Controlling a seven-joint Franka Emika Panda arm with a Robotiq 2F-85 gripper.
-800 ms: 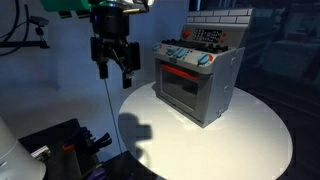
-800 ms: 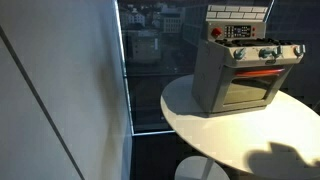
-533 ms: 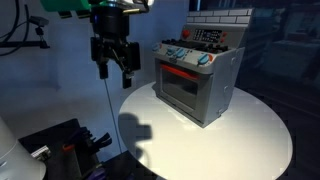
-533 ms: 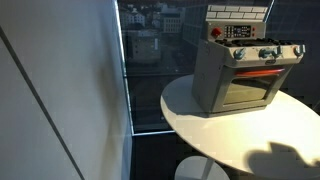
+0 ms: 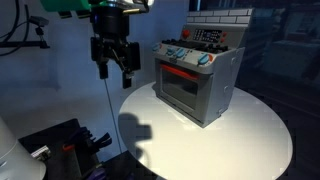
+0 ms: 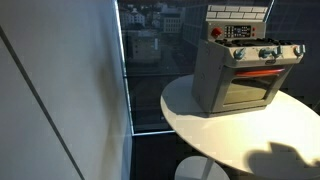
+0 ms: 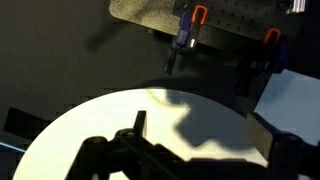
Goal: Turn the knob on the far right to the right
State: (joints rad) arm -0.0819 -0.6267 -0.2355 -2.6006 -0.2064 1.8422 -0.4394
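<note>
A grey toy oven stands on a round white table, and shows in both exterior views. A row of knobs runs along its front panel above the door. The far right knob is small, and it also shows at the panel's end in an exterior view. My gripper hangs open and empty in the air above the table's edge, well apart from the oven. In the wrist view its dark fingers frame the bare white tabletop; the oven is out of that view.
Black equipment sits on my raised stand beside the table. A dark window and a white wall panel stand beside the table. Orange-handled clamps hang on a pegboard beyond the table.
</note>
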